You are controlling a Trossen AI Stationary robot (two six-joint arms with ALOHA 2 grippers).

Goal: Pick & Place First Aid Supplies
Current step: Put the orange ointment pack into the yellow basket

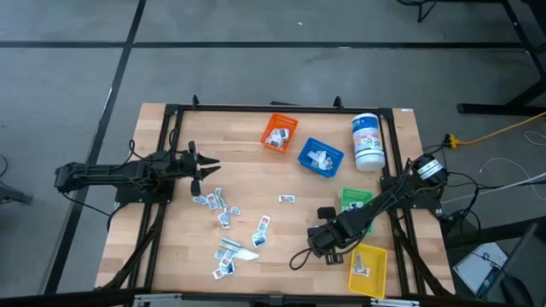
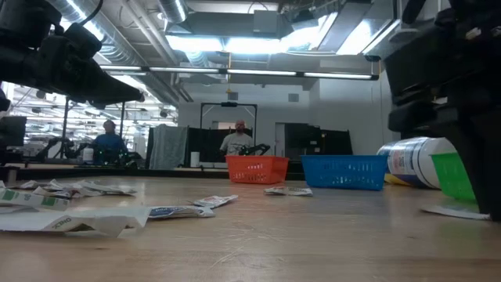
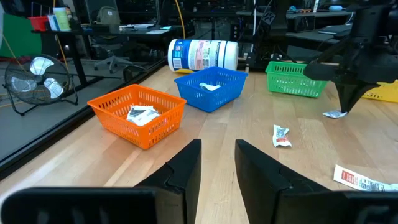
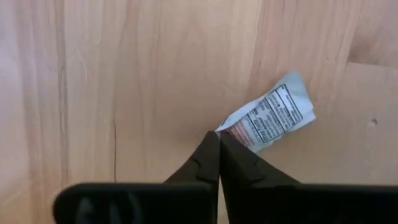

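Right end effector [image 4: 219, 138] closed, pinching packet [image 4: 268, 120] corner; left end effector [image 3: 217, 155] open, empty.

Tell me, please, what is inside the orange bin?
The orange bin holds a few white printed packets. Its mesh walls cover the bottom edges, so the exact number cannot be told.

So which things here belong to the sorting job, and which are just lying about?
Job:
- small flat white printed packets scattered on the table
- packet at the right gripper, jaws shut on its corner
- orange plastic bin, blue bin, green bin, yellow bin

Lying about:
- tall white canister with blue label
- left gripper, waiting
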